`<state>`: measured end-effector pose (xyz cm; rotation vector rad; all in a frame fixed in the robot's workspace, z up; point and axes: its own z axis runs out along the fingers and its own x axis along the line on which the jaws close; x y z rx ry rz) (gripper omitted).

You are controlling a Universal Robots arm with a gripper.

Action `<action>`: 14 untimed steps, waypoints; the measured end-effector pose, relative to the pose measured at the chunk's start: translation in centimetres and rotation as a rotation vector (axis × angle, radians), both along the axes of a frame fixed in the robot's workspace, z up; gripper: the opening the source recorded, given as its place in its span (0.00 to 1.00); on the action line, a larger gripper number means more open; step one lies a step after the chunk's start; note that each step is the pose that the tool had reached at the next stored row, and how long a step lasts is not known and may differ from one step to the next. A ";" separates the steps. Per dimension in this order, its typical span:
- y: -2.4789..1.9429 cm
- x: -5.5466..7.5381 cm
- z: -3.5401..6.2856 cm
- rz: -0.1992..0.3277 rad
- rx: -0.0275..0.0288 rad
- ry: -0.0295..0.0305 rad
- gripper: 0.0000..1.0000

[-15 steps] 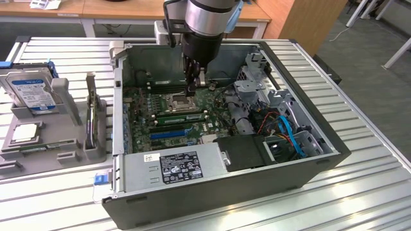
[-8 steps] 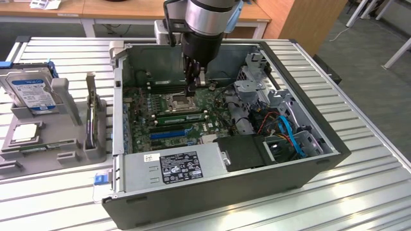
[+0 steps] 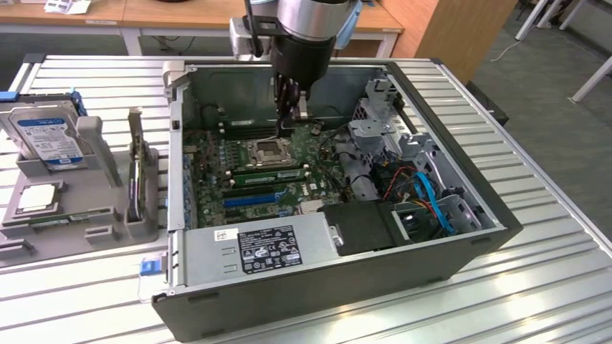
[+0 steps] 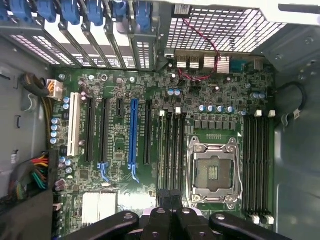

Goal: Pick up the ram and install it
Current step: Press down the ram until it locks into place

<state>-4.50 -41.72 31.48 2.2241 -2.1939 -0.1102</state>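
Observation:
My gripper [image 3: 289, 126] hangs inside the open computer case [image 3: 449, 179], above the motherboard [image 3: 215, 154] and close to the empty processor socket [image 3: 269, 151]. Its dark fingers are shut, with nothing visible between them. In the wrist view the gripper [image 4: 172, 204] hovers over the memory slots [image 4: 172, 150] beside the socket [image 4: 214, 172]. A long, narrow green stick, which looks like the ram [image 3: 69, 217], lies flat in the grey fixture [image 3: 143, 226] at the exterior view's left, well away from the gripper.
The fixture also holds a hard drive [image 3: 46, 136], a square silver chip [image 3: 39, 197] and an upright card [image 3: 137, 168]. Inside the case are a power supply [image 3: 263, 247], blue cables [image 3: 431, 201], a drive cage [image 3: 383, 122] and a blue expansion slot [image 4: 133, 132].

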 end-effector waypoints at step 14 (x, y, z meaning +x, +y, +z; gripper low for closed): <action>-0.02 0.1 0.52 0.000 -0.0175 0.0023 0.10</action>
